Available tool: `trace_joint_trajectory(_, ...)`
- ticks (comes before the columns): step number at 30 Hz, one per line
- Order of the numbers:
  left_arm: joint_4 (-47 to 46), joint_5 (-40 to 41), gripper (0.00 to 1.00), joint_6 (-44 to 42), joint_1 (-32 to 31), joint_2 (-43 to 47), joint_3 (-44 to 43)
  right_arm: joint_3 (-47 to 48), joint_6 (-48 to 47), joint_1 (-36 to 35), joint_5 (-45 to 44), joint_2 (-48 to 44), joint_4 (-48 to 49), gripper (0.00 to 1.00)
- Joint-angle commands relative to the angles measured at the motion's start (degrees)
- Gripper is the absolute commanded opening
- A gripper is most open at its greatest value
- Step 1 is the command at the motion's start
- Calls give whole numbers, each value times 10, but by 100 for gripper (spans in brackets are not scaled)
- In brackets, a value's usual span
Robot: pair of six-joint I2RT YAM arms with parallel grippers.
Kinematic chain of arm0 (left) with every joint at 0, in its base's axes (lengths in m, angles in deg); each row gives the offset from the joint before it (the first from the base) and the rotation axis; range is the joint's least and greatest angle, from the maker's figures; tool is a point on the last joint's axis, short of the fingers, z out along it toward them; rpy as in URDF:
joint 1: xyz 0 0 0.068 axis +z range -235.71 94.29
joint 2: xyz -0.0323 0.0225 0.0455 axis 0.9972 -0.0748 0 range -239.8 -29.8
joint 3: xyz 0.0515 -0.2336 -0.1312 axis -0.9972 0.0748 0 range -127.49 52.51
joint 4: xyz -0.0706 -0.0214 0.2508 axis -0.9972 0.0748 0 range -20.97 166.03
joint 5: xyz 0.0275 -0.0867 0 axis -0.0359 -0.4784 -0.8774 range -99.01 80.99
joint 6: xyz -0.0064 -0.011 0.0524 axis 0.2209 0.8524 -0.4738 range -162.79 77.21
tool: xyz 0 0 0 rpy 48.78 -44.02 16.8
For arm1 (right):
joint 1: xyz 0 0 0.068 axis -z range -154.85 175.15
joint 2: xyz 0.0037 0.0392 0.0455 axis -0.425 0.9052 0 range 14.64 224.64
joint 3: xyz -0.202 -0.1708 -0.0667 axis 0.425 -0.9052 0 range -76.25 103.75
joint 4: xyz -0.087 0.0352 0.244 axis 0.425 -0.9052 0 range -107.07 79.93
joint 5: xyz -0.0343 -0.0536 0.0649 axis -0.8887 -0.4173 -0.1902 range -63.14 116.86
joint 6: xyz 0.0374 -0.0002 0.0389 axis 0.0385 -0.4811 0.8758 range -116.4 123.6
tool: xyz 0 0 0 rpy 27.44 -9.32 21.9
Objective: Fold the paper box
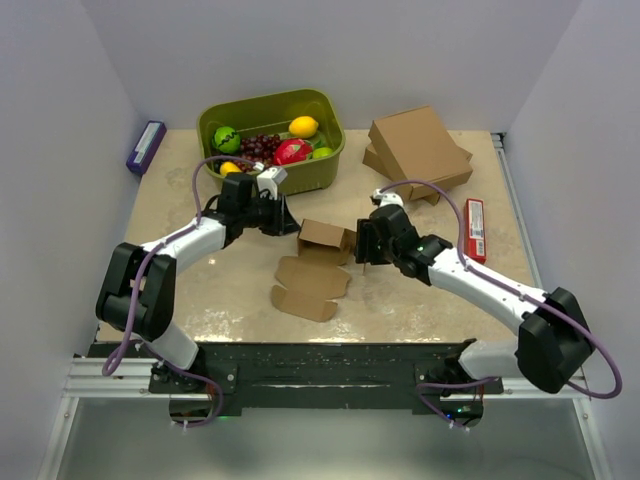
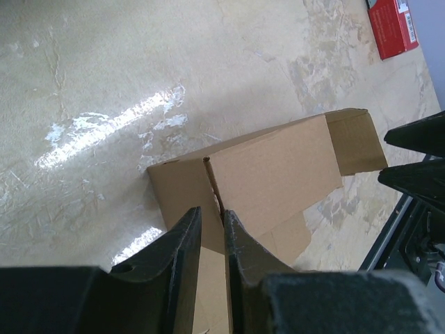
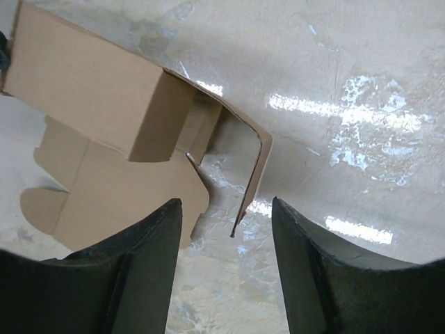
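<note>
The paper box point(image 1: 320, 236) sits half-formed at the table's middle, its flat flaps spread toward 6 o'clock. At its 9 o'clock the left gripper point(image 1: 287, 222) is clenched on a cardboard wall. At 3 o'clock the right gripper point(image 1: 358, 243) hangs released, fingers wide by the open end flap.

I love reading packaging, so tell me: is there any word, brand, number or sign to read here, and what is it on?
Nothing here is legible.
On the red packet: white print and a barcode-like patch, too blurred to read.
On the purple box: a pale marking, too small to read.
On the paper box and the cardboard stack: no print visible.
</note>
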Motion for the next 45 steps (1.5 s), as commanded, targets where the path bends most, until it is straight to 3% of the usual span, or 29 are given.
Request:
trace_joint_trajectory(1, 0, 11, 24, -16, -4, 15, -15, -6, 26, -2, -10, 20, 9, 56)
trace_joint_trajectory(14, 19, 19, 24, -22, -9, 11, -16, -26, 40, -8, 17, 59, 41, 35)
trace_joint_trajectory(18, 23, 26, 24, -26, -14, 10, -17, -19, 33, -15, 12, 63, 41, 14)
trace_joint_trajectory(24, 39, 49, 24, -38, -24, 10, -24, 7, 34, -21, 12, 68, 24, 0)
trace_joint_trajectory(37, 73, 133, 22, -74, -63, 24, -37, 72, 29, -22, 74, 77, -25, 0)
trace_joint_trajectory(45, 82, 154, 22, -84, -72, 26, -41, 85, 16, -21, 65, 81, -37, 0)
